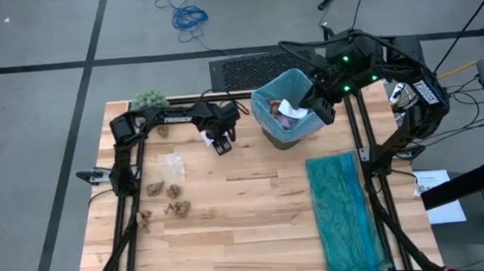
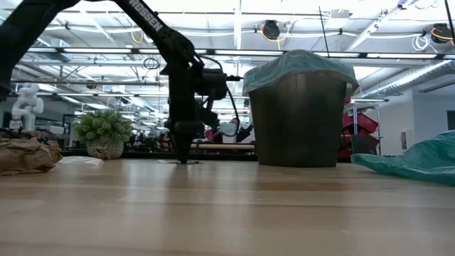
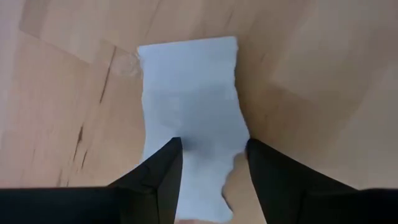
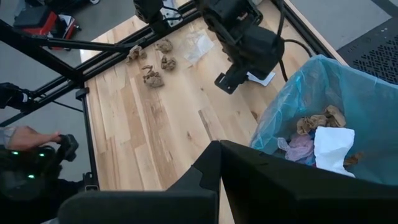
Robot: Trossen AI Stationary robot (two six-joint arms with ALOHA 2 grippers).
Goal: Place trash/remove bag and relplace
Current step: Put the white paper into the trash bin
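Observation:
My left gripper (image 1: 221,143) points straight down near the table's far middle, open, its tips low at the wood (image 2: 185,158). Its fingers stand on either side of a flat white paper scrap (image 3: 193,118) lying on the table. My right gripper (image 4: 219,158) is shut and hovers at the near-right rim of the dark bin (image 2: 298,121). The bin is lined with the light blue bag (image 1: 286,89), whose top folds over the rim. Inside lie brown wads (image 4: 320,118), a purple piece (image 4: 298,148) and white paper (image 4: 333,149). More brown wads (image 1: 169,197) rest on the table's left. My left gripper comes at the white paper scrap from above, one open finger (image 3: 163,174) over its left edge and the other (image 3: 270,174) just past its torn right edge (image 3: 239,155). The scrap lies flat on the table. I cannot tell whether the tips touch it.
A darker teal bag (image 1: 343,210) lies spread flat along the table's right side. A green fuzzy plant (image 1: 148,99) stands at the far-left corner, with one brown wad (image 1: 162,131) and a pale crinkly piece (image 1: 173,162) near it. Bare wood (image 1: 249,230) spans the middle and near side.

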